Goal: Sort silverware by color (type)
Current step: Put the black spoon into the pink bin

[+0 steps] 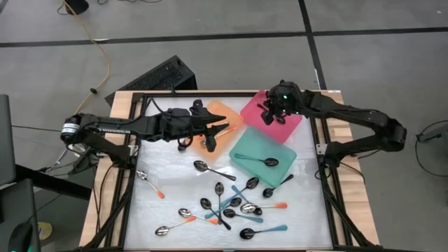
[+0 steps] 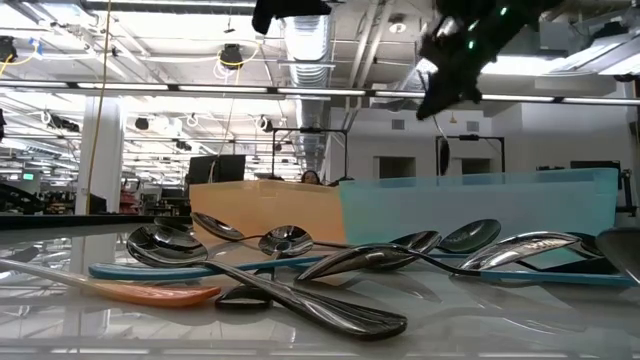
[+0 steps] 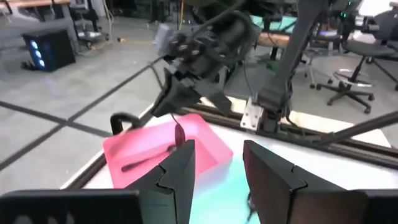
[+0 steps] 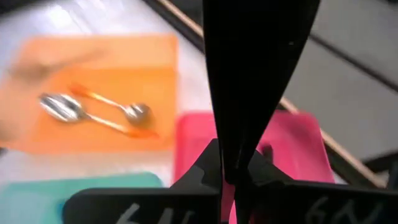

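Three trays stand at the table's far middle: orange [image 1: 222, 119], pink [image 1: 280, 126] and teal [image 1: 252, 150]. My left gripper [image 3: 219, 149] hangs open over the orange tray, nothing between its fingers. Two orange-handled spoons [image 4: 99, 112] lie in that tray, and a teal-handled spoon [image 1: 268, 162] lies in the teal tray. My right gripper [image 3: 174, 112] is shut above the pink tray [image 3: 143, 140] with a thin black spoon [image 3: 179, 130] hanging from it. Another black spoon [image 3: 146, 160] lies in the pink tray. Several loose spoons [image 1: 224, 203] lie on the near half of the table. My right gripper pinches the black spoon between its two shut fingers, which slant down from the table's right. The spoon hangs below the fingertips, its lower end [image 3: 180, 133] well above the pink tray's floor, lifted clear. Which end sits in the fingers I cannot tell.
A black box-like object [image 1: 157, 75] leans past the far left corner. Black frame rails [image 1: 327, 182] run along the table's sides. One spoon [image 1: 150, 183] lies apart near the left rail. Bare tabletop shows at the left middle [image 1: 164, 157].
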Action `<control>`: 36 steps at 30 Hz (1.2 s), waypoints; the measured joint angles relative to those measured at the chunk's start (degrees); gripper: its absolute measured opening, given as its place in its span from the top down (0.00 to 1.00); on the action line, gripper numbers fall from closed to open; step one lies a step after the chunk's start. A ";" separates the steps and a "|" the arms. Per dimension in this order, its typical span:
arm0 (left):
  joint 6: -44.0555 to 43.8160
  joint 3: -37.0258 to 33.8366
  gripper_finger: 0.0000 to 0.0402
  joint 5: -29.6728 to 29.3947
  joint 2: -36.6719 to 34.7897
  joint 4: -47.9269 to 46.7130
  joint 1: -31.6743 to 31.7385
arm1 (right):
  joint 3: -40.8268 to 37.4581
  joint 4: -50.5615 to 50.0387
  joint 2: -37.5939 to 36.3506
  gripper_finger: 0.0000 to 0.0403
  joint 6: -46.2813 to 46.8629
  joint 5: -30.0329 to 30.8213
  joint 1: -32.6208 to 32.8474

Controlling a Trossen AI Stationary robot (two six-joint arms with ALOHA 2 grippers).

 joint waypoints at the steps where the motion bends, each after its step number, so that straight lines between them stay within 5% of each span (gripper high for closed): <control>1: -0.22 0.00 0.70 0.00 0.00 -0.40 0.00 | 0.00 -0.93 0.88 0.95 -0.12 -0.22 -0.75; 15: -1.99 0.00 0.70 -0.06 0.02 -2.23 0.04 | 0.15 -7.92 16.01 0.95 -1.77 -0.49 -3.48; 36: -3.76 0.00 0.70 -0.04 0.07 -5.33 0.04 | 12.85 -20.93 33.20 0.95 -12.31 0.18 -4.94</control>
